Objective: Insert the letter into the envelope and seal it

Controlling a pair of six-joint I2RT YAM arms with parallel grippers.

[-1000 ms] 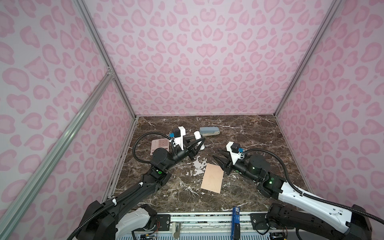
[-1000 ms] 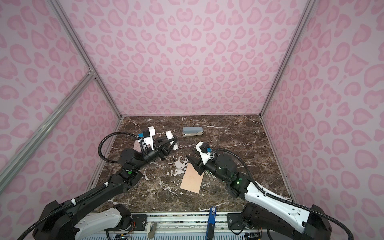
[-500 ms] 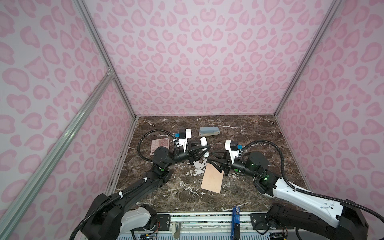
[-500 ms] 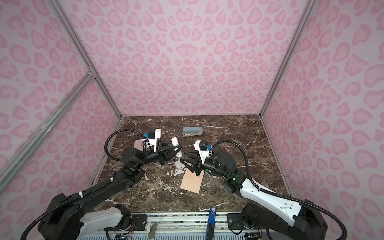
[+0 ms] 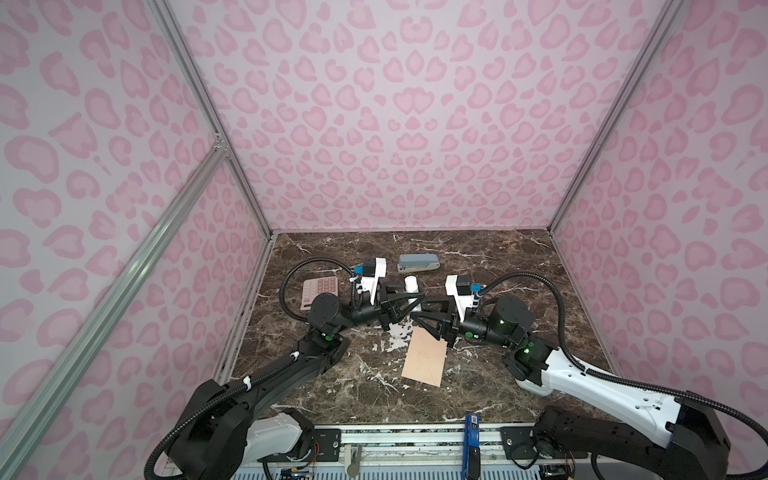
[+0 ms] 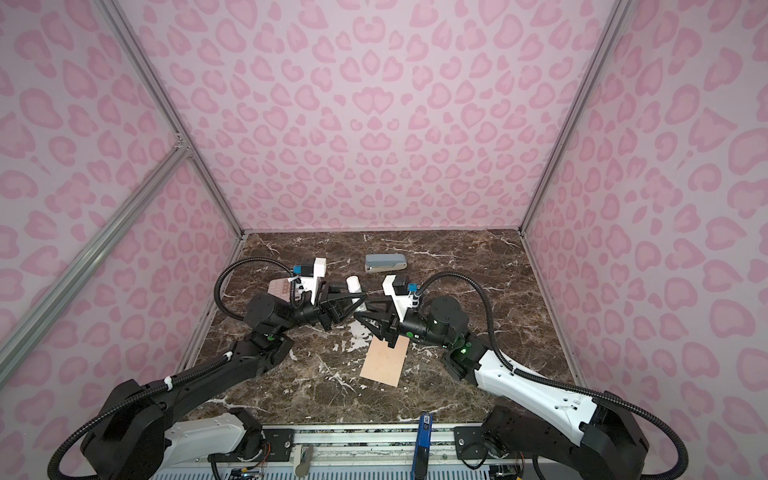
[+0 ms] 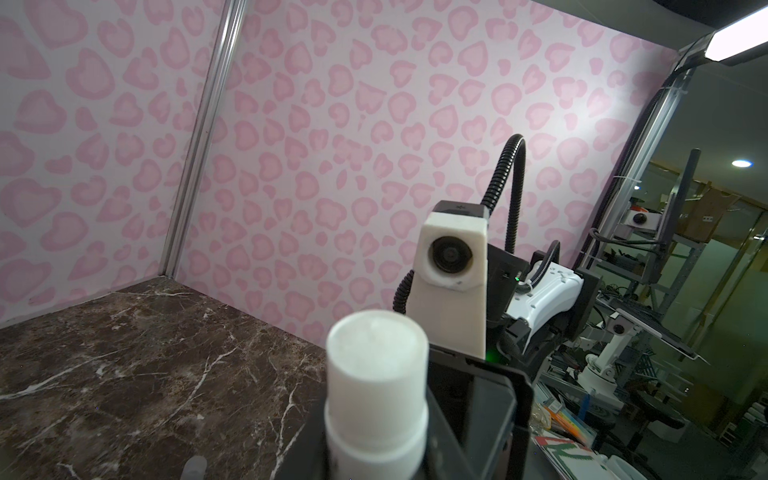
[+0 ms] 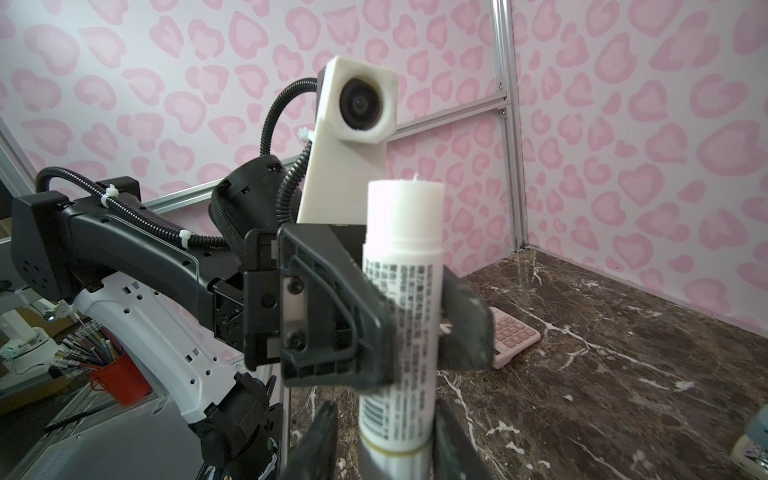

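**A:** Envelope, position?

**B:** The envelope (image 5: 424, 353) lies flat on the dark marble worktop (image 5: 519, 257), mid-front, plain peach face up and slightly askew. In both top views its far edge runs under the right gripper (image 5: 415, 312). Whether they touch, cannot tell.

**A:** Left side?

**B:** The left gripper (image 5: 409, 300) is held above the worktop. Its jaws are clamped on the middle of a white glue stick (image 8: 401, 270). The stick stands upright, bare white end up and printed label facing the right wrist camera.

**A:** Right side?

**B:** It meets the left gripper tip to tip over the centre of the worktop. In the right wrist view its fingers (image 8: 316, 440) stand either side of the stick's lower end, jaws apart. A gap shows on one side. The other finger sits close against the stick.

**A:** Anything else out?

**B:** A pink calculator (image 5: 318, 291) sits beside the left arm. A grey-blue stapler (image 5: 417, 262) lies toward the back, well apart from the envelope.
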